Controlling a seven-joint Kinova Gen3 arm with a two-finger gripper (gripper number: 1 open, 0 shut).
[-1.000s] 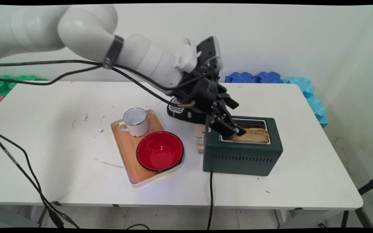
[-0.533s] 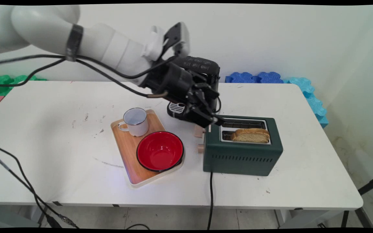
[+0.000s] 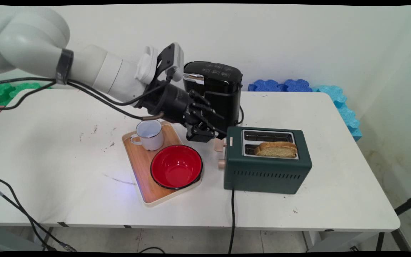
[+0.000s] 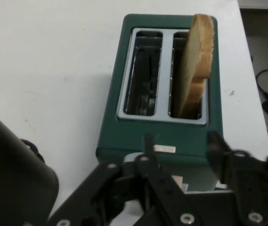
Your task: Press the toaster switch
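no readable text, toaster [image 4: 166,141] label and coffee machine [image 3: 214,89] markings illegible

White table [image 3: 66,171] (toaster [image 3: 266,175], tray [image 3: 139,164])

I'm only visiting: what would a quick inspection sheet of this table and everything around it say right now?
Surface: white table, scuffed.
Things: green toaster, bread slice standing in its near slot, far slot empty.
Clutter: wooden tray holding red bowl and white mug; black coffee machine behind.
Gripper: gripper open, empty, beside toaster's lever end.
Cables: toaster cord hangs over the front edge.
Surroundings: foam mats by wall.
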